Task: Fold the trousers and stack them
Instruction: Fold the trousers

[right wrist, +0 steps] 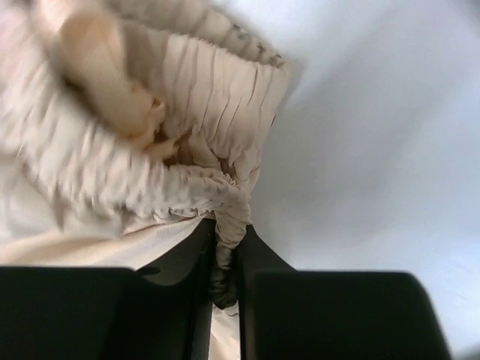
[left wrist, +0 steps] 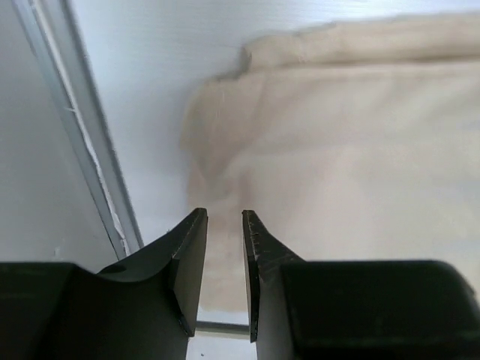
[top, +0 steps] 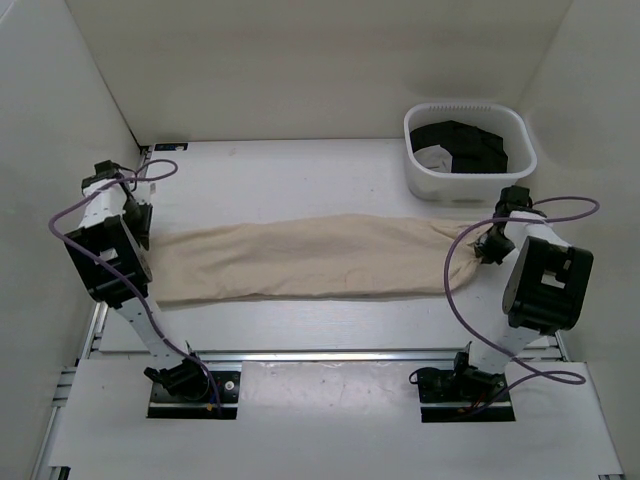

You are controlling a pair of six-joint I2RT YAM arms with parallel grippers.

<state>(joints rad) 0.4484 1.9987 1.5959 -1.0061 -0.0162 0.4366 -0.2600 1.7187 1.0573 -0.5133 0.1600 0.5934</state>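
Note:
The beige trousers (top: 310,258) lie stretched flat across the table, leg ends at the left and elastic waistband at the right. My right gripper (top: 487,245) is shut on a bunched fold of the waistband (right wrist: 225,217), which is pinched between its jaws (right wrist: 225,229). My left gripper (top: 143,222) hovers over the far left corner of the leg ends. In the left wrist view its jaws (left wrist: 225,217) stand a narrow gap apart with nothing between them, and the cloth (left wrist: 337,150) lies below and ahead.
A white basket (top: 415,165) holding dark clothes stands at the back right, just behind the right arm. White walls enclose the table on the left, right and back. A metal rail (left wrist: 90,165) runs along the left table edge.

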